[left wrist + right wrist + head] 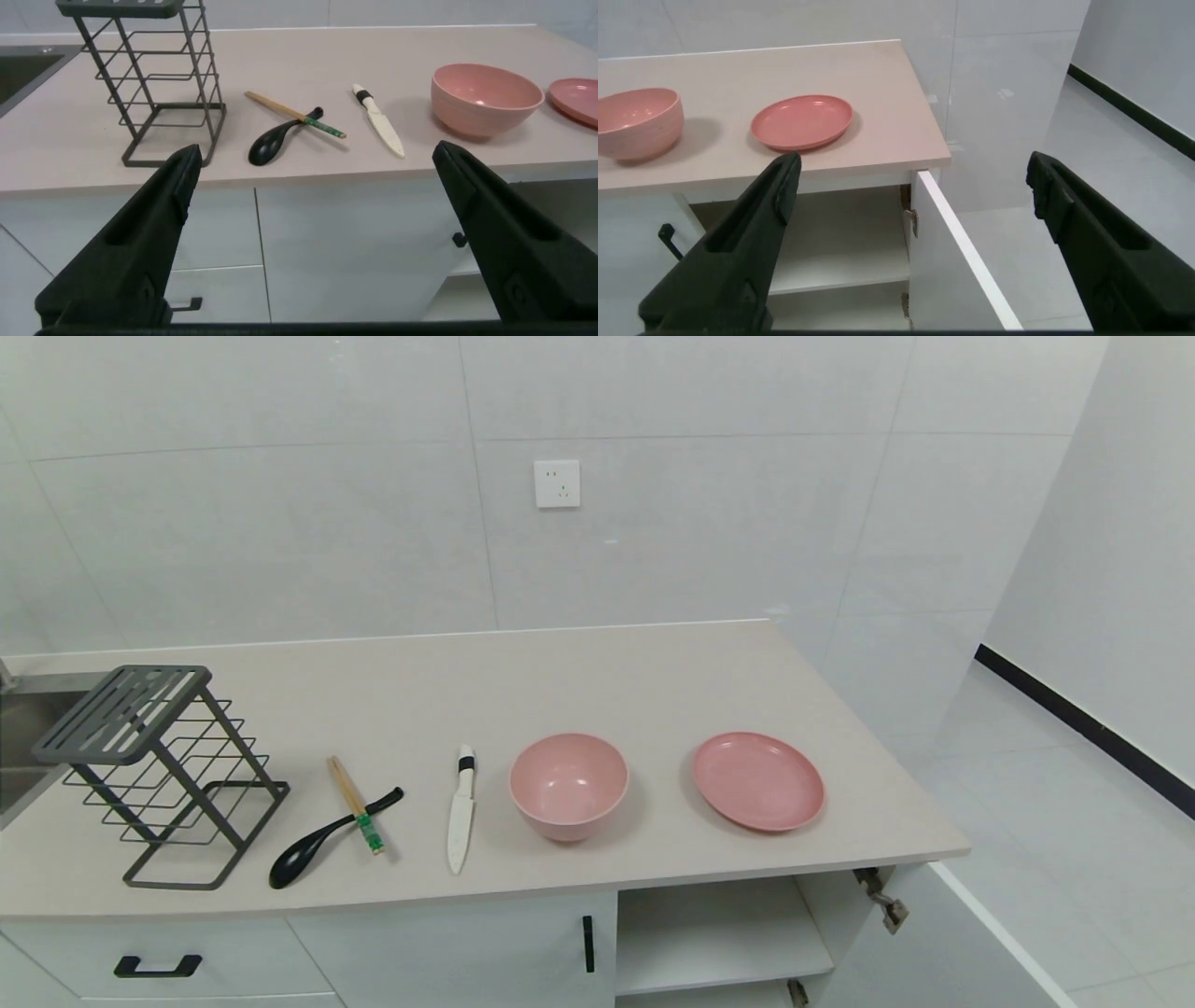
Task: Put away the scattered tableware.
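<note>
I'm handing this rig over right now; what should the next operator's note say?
Left pincer open, empty, facing the counter edge; right pincer open, empty, by the open cabinet door.
On the counter, from the robot's left: wire rack, chopsticks crossing the black spoon, knife, pink bowl, pink plate.
Done: nothing put away yet.
Left: all five pieces.

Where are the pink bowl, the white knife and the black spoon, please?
pink bowl [568,784], head view, inner bottom.
white knife [459,823], head view, blade.
black spoon [294,861], head view, scoop end.
</note>
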`<state>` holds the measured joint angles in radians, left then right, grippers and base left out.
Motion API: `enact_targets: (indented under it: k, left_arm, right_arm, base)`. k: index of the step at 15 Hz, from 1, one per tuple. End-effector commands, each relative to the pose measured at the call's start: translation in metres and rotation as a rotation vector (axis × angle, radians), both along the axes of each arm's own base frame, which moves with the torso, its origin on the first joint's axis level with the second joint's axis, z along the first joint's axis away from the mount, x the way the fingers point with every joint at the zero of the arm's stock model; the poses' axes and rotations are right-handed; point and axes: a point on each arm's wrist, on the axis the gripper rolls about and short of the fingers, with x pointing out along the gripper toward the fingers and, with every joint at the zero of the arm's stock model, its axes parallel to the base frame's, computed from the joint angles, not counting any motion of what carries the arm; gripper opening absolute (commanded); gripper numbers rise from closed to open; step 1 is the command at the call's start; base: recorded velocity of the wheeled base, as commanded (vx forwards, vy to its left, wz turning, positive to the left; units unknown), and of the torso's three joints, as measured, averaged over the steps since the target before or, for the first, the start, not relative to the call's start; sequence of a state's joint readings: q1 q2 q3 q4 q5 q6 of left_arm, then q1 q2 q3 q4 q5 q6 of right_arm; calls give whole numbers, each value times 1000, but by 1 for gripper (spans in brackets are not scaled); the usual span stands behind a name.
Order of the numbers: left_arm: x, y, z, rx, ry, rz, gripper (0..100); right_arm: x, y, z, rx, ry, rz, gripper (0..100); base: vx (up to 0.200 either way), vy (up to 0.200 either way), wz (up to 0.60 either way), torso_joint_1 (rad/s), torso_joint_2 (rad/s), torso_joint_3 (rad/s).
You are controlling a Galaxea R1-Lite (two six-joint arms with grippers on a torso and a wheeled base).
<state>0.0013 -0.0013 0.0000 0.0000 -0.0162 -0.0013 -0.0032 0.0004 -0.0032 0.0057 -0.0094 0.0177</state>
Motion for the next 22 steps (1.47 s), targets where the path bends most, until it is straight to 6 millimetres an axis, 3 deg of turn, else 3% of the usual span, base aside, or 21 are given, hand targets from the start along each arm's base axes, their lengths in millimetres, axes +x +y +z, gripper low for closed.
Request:
enact_targets:
  k: [1, 11, 12, 13, 14, 18, 19, 22]
  left_arm:
    - [0, 0, 0, 0, 1, 1, 100]
    - [0, 0, 0, 12, -2, -19, 100]
    - [-2, 0, 11, 16, -79, -18, 100]
    - [-20, -1, 69, 25, -361, -11, 100]
    - [-23, -3, 92, 33, -362, 0, 100]
    - [-20, -4, 88, 33, -281, -52, 100]
    - [12, -2, 91, -23, -71, -182, 100]
    - [39, -6, 94, -65, 65, -301, 100]
  right_arm:
    - [0, 0, 0, -1, 2, 2, 100]
    - [0, 0, 0, 2, 0, 2, 100]
    - [0, 0, 0, 2, 0, 2, 100]
    - [0, 0, 0, 4, 0, 2, 100]
    - [0, 0, 0, -1, 0, 2, 100]
    - [0, 0, 0, -4, 0, 2, 100]
    - [0, 0, 0, -4, 0, 2, 100]
    - [0, 0, 0, 2, 0, 2, 100]
  base:
    - [0, 0, 0, 0, 0, 0]
    - [0, 0, 0, 0, 0, 0]
    - [0, 0, 0, 0, 0, 0]
    - [0, 0, 0, 0, 0, 0]
    - [0, 0, 0, 0, 0, 0]
    - [0, 0, 0, 0, 0, 0]
    - [0, 0, 0, 0, 0, 0]
    - [0, 0, 0, 0, 0, 0]
